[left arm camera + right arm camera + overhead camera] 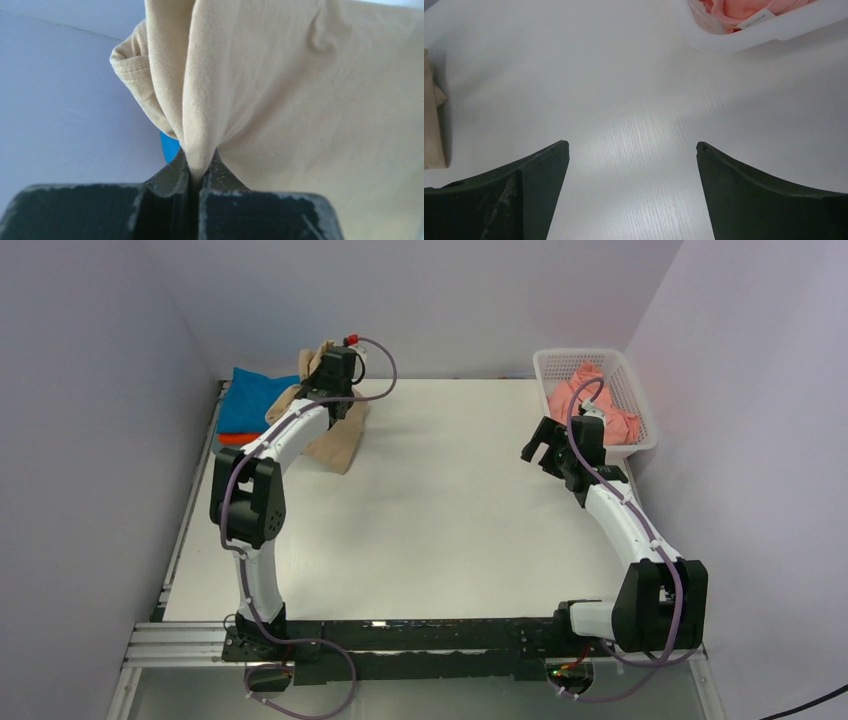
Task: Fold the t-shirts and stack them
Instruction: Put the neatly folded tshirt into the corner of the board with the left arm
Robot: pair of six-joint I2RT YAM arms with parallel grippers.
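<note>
Top external view: a tan-beige t-shirt (338, 440) is hanging in a bunch at about ten o'clock on the white worktop (440, 510). Its lower part is draping down toward the surface beside the left arm. At nine o'clock from it, in the far left corner, a blue t-shirt (250, 398) is lying folded. An orange-red t-shirt (232, 439) is showing as a thin strip under the blue shirt's near edge. A salmon pink t-shirt (592, 405) is lying crumpled inside a white mesh basket (643, 435) at two o'clock on the worktop.

Left wrist view: the left end effector (197, 167) is clenching a pinch of the tan-beige cloth between its dark fingers. The fabric is fanning upward from the grip and filling most of the frame. A sliver of blue is peeking out at ten o'clock of the grip, with a pale wall behind it.

Right wrist view: the right end effector (632, 150) is hanging over bare worktop with its fingers spread wide, grasping nothing. The basket's rim, with pink cloth inside, is sitting at one o'clock. An edge of the tan-beige shirt is showing at nine o'clock. In the top external view this end effector is hovering at about eight o'clock from the basket, just beside it.
</note>
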